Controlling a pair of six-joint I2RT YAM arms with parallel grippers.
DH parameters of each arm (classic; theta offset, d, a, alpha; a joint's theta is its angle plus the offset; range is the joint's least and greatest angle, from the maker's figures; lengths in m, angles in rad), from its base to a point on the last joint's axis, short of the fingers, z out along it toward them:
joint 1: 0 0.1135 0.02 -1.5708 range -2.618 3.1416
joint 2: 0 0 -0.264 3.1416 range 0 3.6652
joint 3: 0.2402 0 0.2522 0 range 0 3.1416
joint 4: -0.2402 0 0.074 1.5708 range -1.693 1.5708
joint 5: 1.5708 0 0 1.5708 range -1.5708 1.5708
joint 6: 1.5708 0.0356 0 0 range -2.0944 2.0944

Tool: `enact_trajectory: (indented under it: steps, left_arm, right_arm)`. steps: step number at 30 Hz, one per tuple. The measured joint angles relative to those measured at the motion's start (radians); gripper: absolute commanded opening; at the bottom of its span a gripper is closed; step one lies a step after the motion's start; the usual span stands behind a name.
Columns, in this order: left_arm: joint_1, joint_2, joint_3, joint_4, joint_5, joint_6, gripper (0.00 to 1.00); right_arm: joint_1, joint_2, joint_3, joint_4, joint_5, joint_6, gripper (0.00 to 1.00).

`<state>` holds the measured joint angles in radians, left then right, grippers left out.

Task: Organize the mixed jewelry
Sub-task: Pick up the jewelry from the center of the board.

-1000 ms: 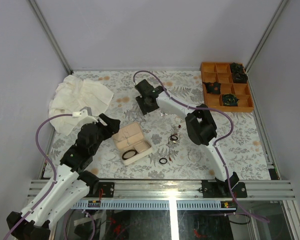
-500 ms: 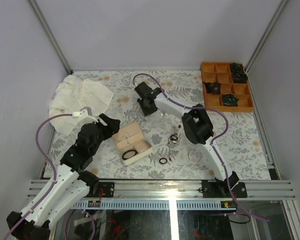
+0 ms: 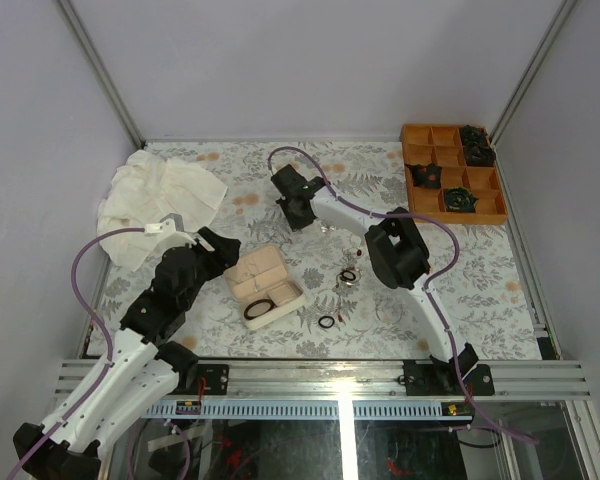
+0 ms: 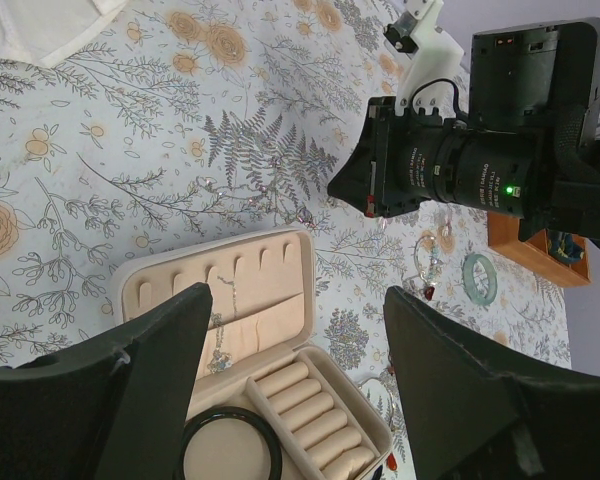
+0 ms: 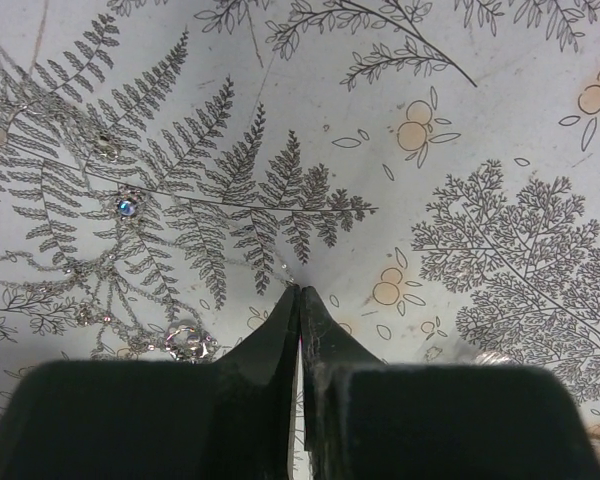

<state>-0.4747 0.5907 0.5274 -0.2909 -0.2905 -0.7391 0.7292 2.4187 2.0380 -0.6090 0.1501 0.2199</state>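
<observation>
Top external view: one bench (image 3: 480, 290) under a floral cover, two arms, one beige jewelry box (image 3: 260, 268) lying open, one orange tray (image 3: 418, 137), one white cloth (image 3: 160, 195).
Black pieces: one black bangle (image 3: 259, 309) inside the box; one black ring (image 3: 326, 322) loose on the bench, just right of the box.
Jewelry cluster (image 3: 348, 275): small dark and silvery loops right of the box, too small to count.
Teal pieces: one teal bracelet (image 4: 477, 278) on the bench at the cluster, apart from the box.
Red pieces: small red bits beside the bracelet; count not readable.
Chains: one sparkly chain (image 5: 127, 207) spread over the fern print, far of the box.
Tray contents: four dark rosettes (image 3: 460, 200), each in its own compartment.
Right arm pose: base at near right, elbow beside the cluster, forearm stretched to bench centre, right gripper (image 5: 300, 292) pointing down at the cover.
Right gripper state: fingers pressed together, nothing visible between them; chain just left of the tips, contact not readable.
Left arm pose: folded at near left, left gripper (image 4: 298, 295) hanging above the box.
Left gripper state: fingers spread wide, holding nothing.
</observation>
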Motion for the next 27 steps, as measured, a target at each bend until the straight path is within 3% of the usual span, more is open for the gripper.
enact_trajectory:
  steps: [13,27]
  left_arm:
    - [0.0,0.0,0.0,0.0,0.0,0.0,0.7]
    - [0.0,-0.002,0.0,0.0,0.0,0.0,0.7]
  right_arm:
    - [-0.009,-0.012,-0.009,-0.016,0.023,-0.01,0.0]
    - [-0.015,-0.143,-0.08,-0.024,0.035,-0.011,0.0]
